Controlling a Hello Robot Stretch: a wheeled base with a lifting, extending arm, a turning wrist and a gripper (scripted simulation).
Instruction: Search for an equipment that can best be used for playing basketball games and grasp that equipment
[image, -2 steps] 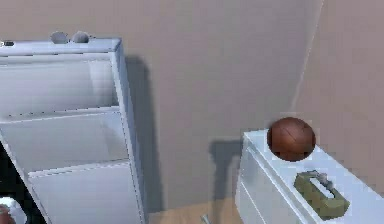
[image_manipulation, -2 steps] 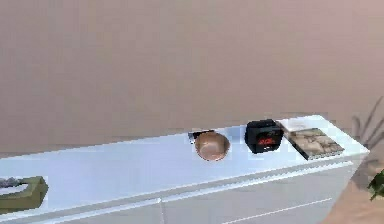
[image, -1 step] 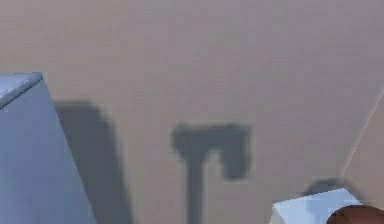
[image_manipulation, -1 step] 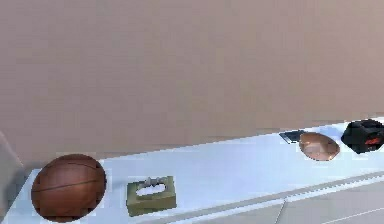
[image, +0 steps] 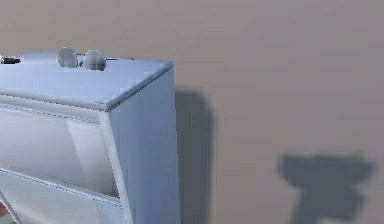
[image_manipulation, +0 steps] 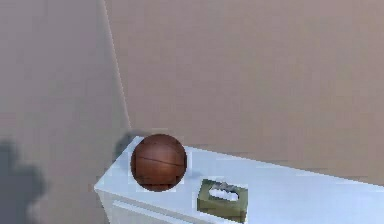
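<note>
A brown-orange basketball (image_manipulation: 159, 161) rests on the flat top of a pale blue-grey cabinet (image_manipulation: 290, 195) in the arm side view, near the cabinet's left end and close to the room corner. It stands alone, with a small box a short way to its right.
An olive box with white tissue (image_manipulation: 222, 197) lies right of the ball. In the forward view a pale blue-grey cabinet (image: 140, 130) with drawer fronts stands at the left, a pair of glasses with round grey lenses on its top. Plain beige walls rise behind both cabinets.
</note>
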